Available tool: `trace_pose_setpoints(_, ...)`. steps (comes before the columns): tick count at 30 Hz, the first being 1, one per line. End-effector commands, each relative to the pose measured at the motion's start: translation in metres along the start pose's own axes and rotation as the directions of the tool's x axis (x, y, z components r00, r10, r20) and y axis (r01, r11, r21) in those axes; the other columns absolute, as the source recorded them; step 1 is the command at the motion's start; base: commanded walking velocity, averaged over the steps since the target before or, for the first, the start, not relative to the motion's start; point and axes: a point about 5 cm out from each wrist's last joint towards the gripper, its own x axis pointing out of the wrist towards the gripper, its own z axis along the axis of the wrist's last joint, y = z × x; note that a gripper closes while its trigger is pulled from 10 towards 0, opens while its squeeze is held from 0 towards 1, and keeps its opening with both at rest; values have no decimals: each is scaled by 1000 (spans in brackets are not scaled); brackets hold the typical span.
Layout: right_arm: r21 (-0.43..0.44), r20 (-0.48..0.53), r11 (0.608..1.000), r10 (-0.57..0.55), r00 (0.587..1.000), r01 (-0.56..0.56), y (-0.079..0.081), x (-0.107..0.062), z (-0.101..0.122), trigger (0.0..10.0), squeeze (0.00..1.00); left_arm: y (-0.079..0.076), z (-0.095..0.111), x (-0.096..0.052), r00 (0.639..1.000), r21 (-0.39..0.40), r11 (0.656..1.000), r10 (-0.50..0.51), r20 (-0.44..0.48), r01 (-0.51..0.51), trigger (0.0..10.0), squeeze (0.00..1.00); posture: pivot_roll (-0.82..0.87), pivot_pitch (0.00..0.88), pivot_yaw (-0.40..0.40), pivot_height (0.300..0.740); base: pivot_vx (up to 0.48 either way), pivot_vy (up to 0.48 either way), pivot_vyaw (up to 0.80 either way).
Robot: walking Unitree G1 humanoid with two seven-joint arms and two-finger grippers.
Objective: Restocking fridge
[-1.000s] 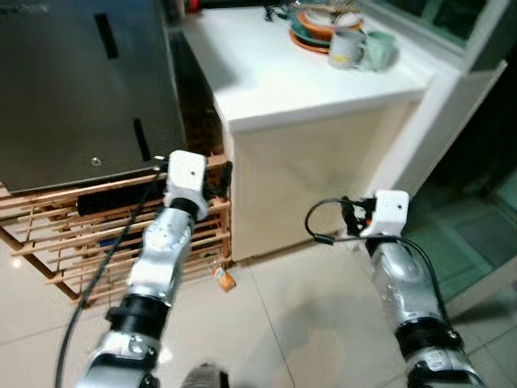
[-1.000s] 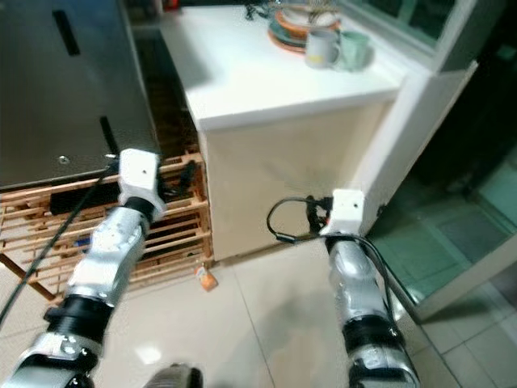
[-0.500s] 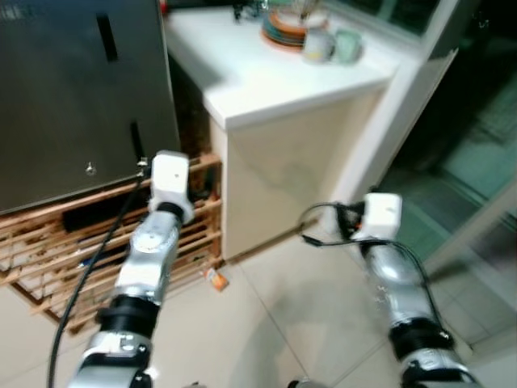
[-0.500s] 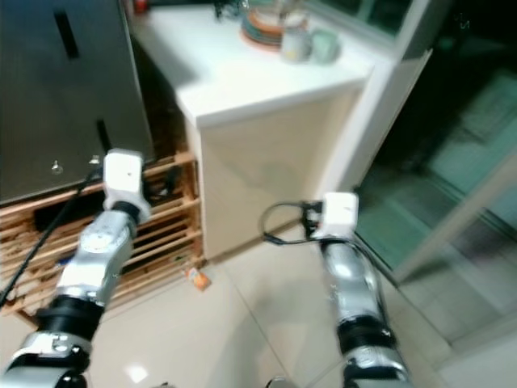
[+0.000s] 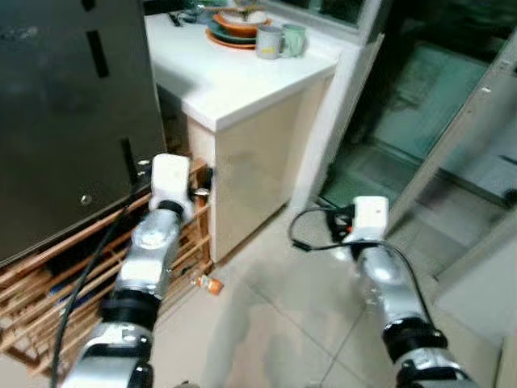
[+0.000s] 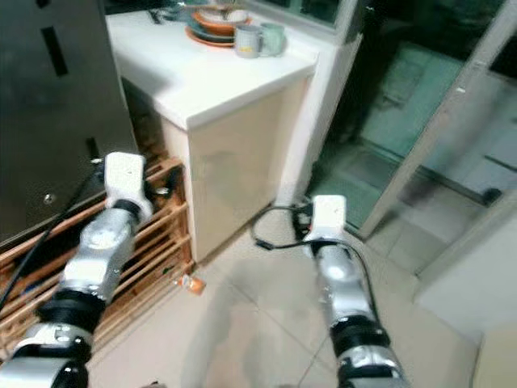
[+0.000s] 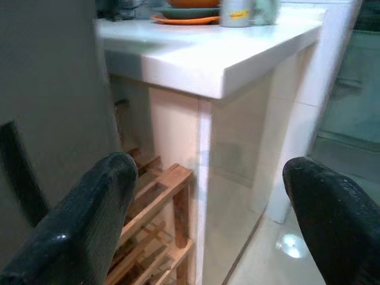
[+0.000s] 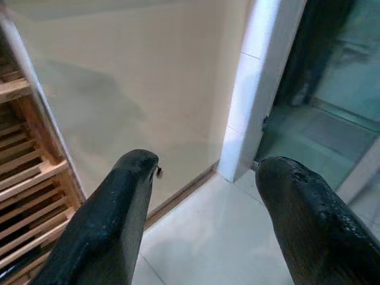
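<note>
The fridge (image 5: pixel 65 113), dark and shut, is filling the upper left of the head view, sitting on a wooden rack (image 5: pixel 48 283); a white tabletop (image 5: pixel 234 81) is standing just right of it, carrying stacked plates (image 5: pixel 238 28) and two mugs (image 5: pixel 279 40) at the top centre; the left gripper (image 7: pixel 219 208) is hanging with fingers spread wide and empty, before the rack; the right gripper (image 8: pixel 205 219), likewise spread and empty, is hovering over the tiled floor (image 5: pixel 283 323), lower right.

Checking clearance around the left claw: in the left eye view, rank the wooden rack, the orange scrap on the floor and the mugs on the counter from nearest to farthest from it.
From the left claw:
1. Wooden rack, right beside and below it.
2. Orange scrap, on the floor tiles below it.
3. Mugs, far back on the white counter.
</note>
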Motion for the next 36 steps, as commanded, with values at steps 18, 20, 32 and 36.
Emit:
trace_pose_setpoints(18, 21, 93, 1000, -11, 996, 9, -1, -2, 10, 10000, 0, -11, 11, -1, 992, -72, 991, -103, 78, 109, 10000, 0, -14, 0, -30, 740, -211, 388, -419)
trace_pose_setpoints(20, 23, 97, 1000, -9, 995, 6, -1, -1, 11, 10000, 0, -12, 15, -3, 987, -84, 989, -114, 114, 124, 10000, 0, -12, 0, -32, 740, -382, 294, 0)
trace_pose_setpoints(32, 23, 102, 1000, -8, 995, 5, -2, -1, 12, 10000, 0, -17, 21, -9, 976, -70, 986, -134, 173, 148, 10000, 0, -13, 0, -31, 740, -96, 72, 0)
trace_pose_setpoints(36, 24, 101, 1000, -10, 995, 7, -3, -2, 11, 10000, 0, -18, 22, -8, 976, -66, 987, -134, 173, 147, 10000, 0, -21, 0, -29, 740, -238, 0, 0)
